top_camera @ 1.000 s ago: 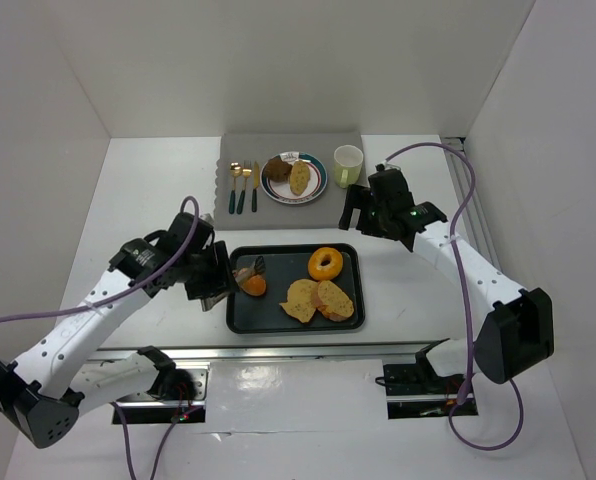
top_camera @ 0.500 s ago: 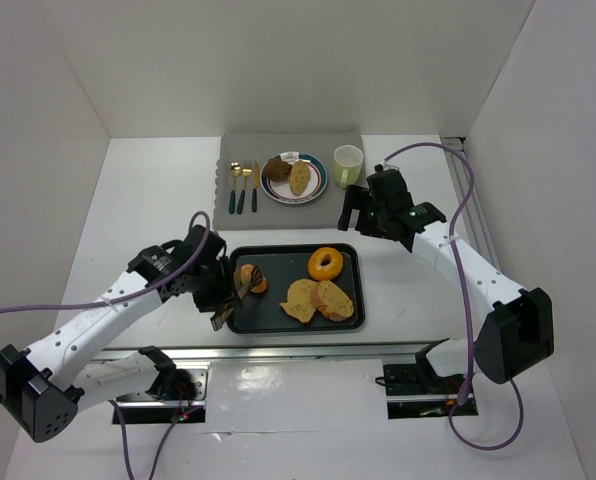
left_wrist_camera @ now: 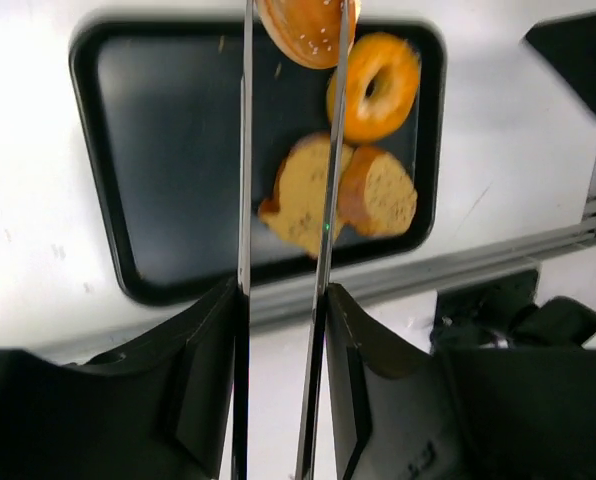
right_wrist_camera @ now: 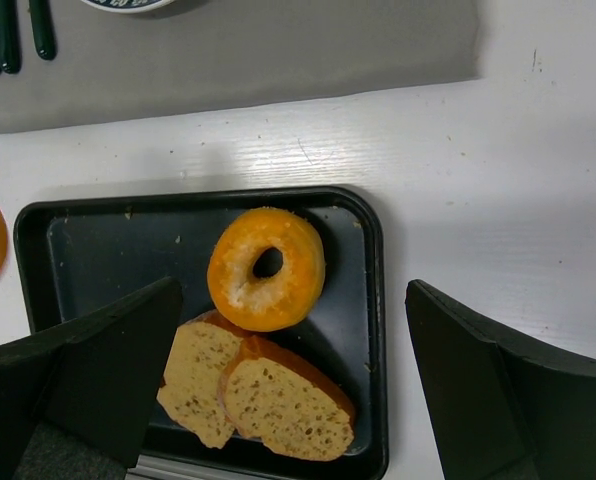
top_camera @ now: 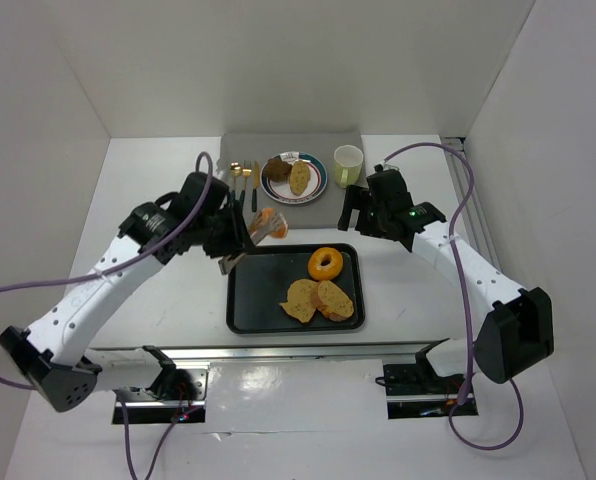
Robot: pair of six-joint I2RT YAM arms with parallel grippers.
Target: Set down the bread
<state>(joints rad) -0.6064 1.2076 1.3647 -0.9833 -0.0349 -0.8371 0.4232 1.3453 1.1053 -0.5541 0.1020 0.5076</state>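
Our left hand (top_camera: 263, 224) grips the bun (left_wrist_camera: 304, 30) above the tray's (top_camera: 258, 300) far-left corner, with the plate (top_camera: 298, 201) just beyond, right-forward.

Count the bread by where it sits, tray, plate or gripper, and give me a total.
Black tray: 3 (ring doughnut, two slices)
Plate: 2 (dark roll, pale piece)
Left gripper: 1 (seeded bun)
Total: 6

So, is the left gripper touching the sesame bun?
Touching. The left wrist view shows the sesame bun pinched between both fingers of the left gripper.
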